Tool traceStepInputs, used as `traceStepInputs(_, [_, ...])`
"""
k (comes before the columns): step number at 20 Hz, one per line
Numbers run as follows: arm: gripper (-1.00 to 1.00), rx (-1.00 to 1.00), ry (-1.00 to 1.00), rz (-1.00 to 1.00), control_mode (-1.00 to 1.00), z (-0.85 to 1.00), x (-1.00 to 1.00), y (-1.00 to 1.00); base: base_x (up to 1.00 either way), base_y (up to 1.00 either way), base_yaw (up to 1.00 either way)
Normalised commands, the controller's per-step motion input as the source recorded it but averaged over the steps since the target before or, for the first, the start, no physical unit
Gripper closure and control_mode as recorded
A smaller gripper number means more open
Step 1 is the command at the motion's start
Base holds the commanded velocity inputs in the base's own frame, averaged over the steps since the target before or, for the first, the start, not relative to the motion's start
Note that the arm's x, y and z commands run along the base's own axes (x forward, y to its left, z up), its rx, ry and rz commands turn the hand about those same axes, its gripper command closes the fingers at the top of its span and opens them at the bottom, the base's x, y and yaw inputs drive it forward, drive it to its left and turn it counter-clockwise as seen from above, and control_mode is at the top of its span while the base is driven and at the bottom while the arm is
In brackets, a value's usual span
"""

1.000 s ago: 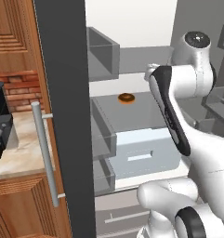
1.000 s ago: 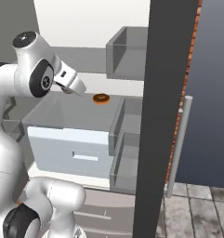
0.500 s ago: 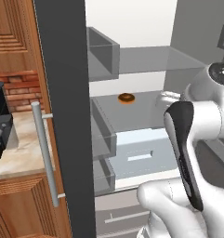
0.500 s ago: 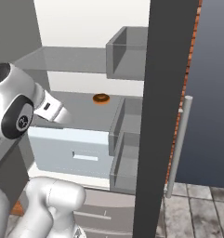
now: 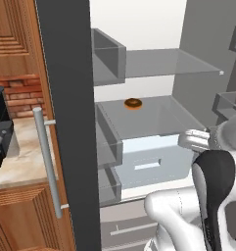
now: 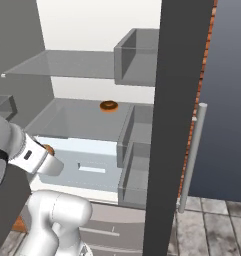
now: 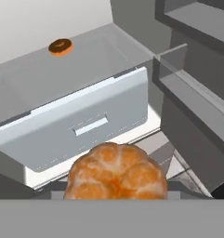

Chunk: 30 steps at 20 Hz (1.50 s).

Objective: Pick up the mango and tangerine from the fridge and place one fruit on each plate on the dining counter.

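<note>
My gripper [image 7: 117, 186] is shut on the tangerine [image 7: 117, 173], a lumpy orange fruit low in the hand view. From the right base view the tangerine [image 6: 48, 149] peeks out beside the gripper [image 6: 47, 156], which hangs in front of the fridge's white drawer [image 6: 87, 167]. The fridge [image 5: 153, 120] stands open, with pale grey walls and glass shelves. The white hand [image 5: 194, 140] is level with the drawer's top. The mango, the plates and the dining counter are out of view.
A brown-glazed doughnut [image 5: 133, 103] lies at the back of the glass shelf above the drawer. Grey door bins [image 6: 139, 150] jut out on the right door and the dark door edge [image 5: 70, 122] stands left. A wooden cabinet and worktop [image 5: 16, 162] lie further left.
The arm has come down from shelf height and drawn back out of the fridge toward the base, carrying the tangerine. The doughnut has stayed where it was.
</note>
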Motion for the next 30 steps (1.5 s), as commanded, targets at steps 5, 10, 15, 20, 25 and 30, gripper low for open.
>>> traceStepInputs(5, [1.0,-0.02,-0.27,0.0,-1.0,0.0,-0.69,0.05,0.0,0.0,0.0])
traceStepInputs(10, [1.0,-0.06,-0.49,0.0,-1.0,0.19,-0.38,0.0,0.0,0.0,0.0])
traceStepInputs(15, [1.0,-0.06,-0.45,0.0,-1.0,0.04,-0.54,0.0,0.0,0.0,0.0])
traceStepInputs(20, [1.0,0.0,0.0,0.0,1.0,0.0,0.0,0.0,-0.94,0.02,0.0])
traceStepInputs(25, [1.0,0.0,0.0,0.0,1.0,0.0,0.0,0.0,-1.0,0.0,-0.1])
traceStepInputs(30, [1.0,0.0,0.0,0.0,1.0,0.0,0.0,0.0,-0.78,0.0,-0.51])
